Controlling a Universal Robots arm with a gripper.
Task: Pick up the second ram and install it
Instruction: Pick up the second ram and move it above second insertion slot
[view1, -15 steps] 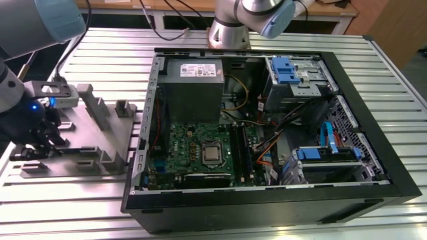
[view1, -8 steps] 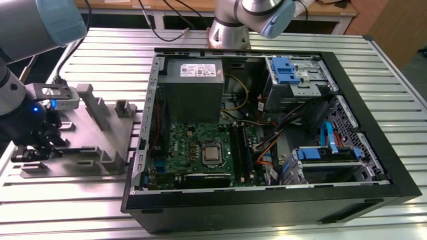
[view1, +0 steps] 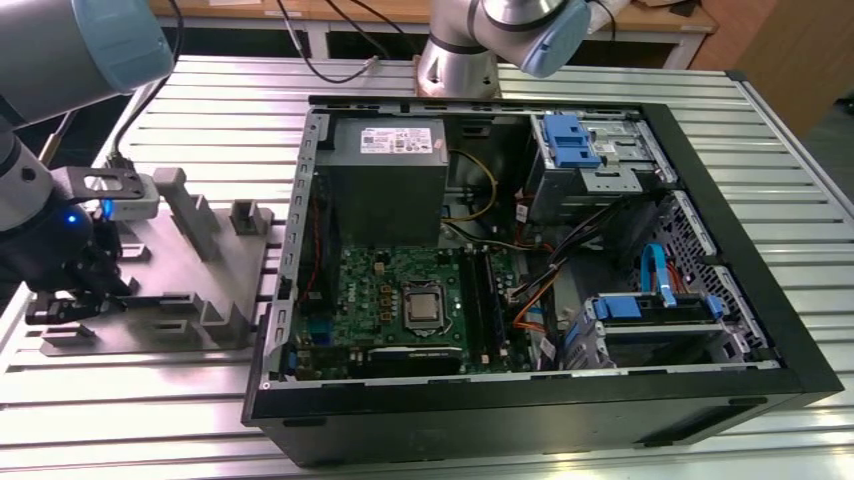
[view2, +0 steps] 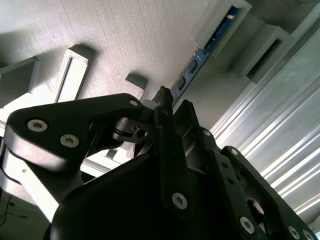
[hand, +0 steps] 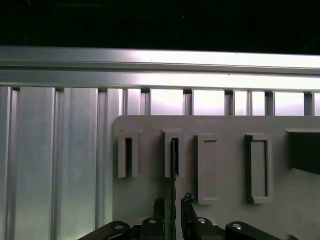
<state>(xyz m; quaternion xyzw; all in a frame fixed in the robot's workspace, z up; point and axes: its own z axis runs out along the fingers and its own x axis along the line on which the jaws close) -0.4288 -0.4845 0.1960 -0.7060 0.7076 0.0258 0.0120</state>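
Black claw (hand: 173, 204), dark second ram (hand: 175, 157), grey fixture tray (view1: 150, 336), green circuit board (view1: 358, 292)

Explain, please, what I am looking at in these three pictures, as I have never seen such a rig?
A robot arm works on a ribbed metal table. The exterior view looks on from off the arm: an open computer case and, on that view's left, a grey fixture tray. Both wrist views ride on the arm and look along its gripper. A thin dark memory stick stands in a tray slot with the gripper astride it; whether it is gripped yet, I cannot tell.
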